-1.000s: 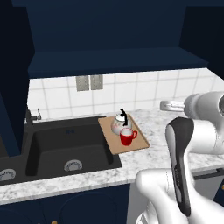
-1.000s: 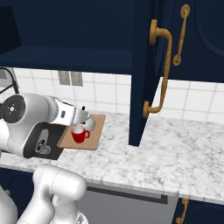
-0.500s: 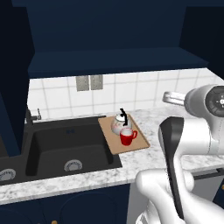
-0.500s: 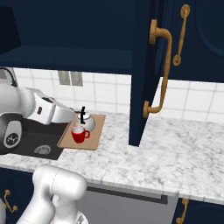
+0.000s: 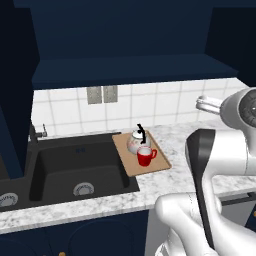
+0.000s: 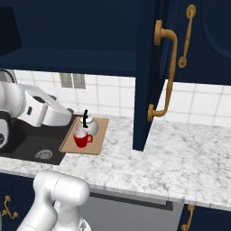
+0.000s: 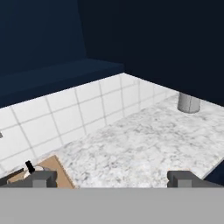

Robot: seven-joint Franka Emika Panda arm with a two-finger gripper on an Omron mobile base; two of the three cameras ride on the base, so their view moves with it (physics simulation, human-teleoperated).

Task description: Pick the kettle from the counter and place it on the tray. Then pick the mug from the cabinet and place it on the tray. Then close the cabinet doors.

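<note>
The kettle (image 5: 135, 142) and the red mug (image 5: 145, 157) both stand on the wooden tray (image 5: 156, 164), on the counter (image 5: 176, 136) right of the sink. From the other side, the kettle (image 6: 89, 126) sits behind the mug (image 6: 81, 139) on the tray (image 6: 99, 135). My gripper (image 7: 113, 179) is open with nothing between its fingertips (image 7: 42, 178); it looks along the counter (image 7: 144, 144), with a tray corner (image 7: 59, 171) and the kettle's handle (image 7: 29, 167) at lower left. The cabinet (image 5: 130, 70) stands open. One cabinet door (image 6: 146, 76) with a brass handle (image 6: 165, 72) swings out over the counter.
A black sink (image 5: 75, 167) lies left of the tray, with a faucet (image 5: 35, 134) behind it. A grey cylinder (image 7: 189, 103) stands far along the counter. Another open door (image 5: 15, 95) hangs on the left. My white forearm (image 6: 47, 112) reaches beside the tray.
The arm has swung: its upper joints shifted right in the left base view and its forearm rose beside the tray. Kettle and mug stayed on the tray. The jaws stayed open.
</note>
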